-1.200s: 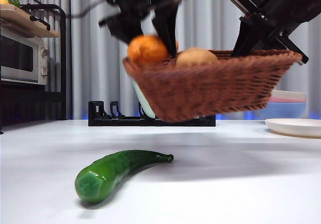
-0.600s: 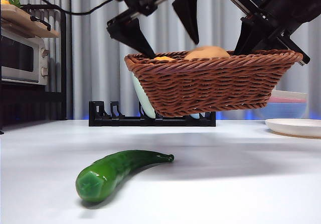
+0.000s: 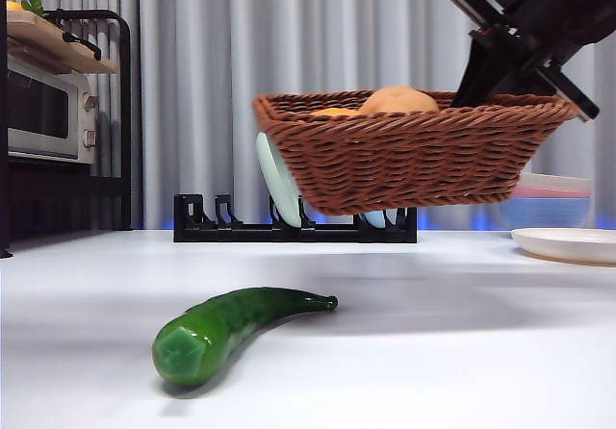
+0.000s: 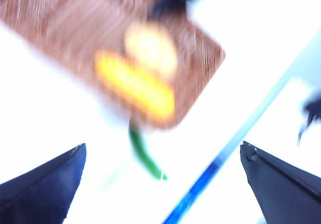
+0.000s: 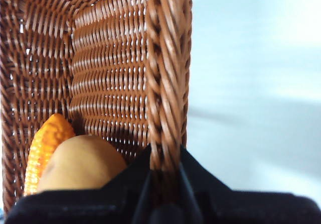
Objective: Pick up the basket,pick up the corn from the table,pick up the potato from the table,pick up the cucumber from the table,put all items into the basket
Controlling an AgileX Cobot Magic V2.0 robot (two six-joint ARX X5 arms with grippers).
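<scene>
The right end effector (image 5: 165, 176) is pinched shut on the rim of the basket (image 3: 414, 155) and holds it up in the air, above the desk (image 3: 462, 352). Inside the basket lie the potato (image 5: 80, 163) and the corn (image 5: 45, 148), side by side and touching. The cucumber (image 3: 231, 328) is the only one left out. It lies on the desk, below the basket and nearer the camera.

The left end effector (image 4: 160, 184) is high above the basket, with its jaws wide apart and nothing in them.

The next job looks like getting the cucumber. The left end effector should come down over the cucumber's thick middle, not its thin tip, and squeeze gently. The basket should be kept level so nothing rolls out.
</scene>
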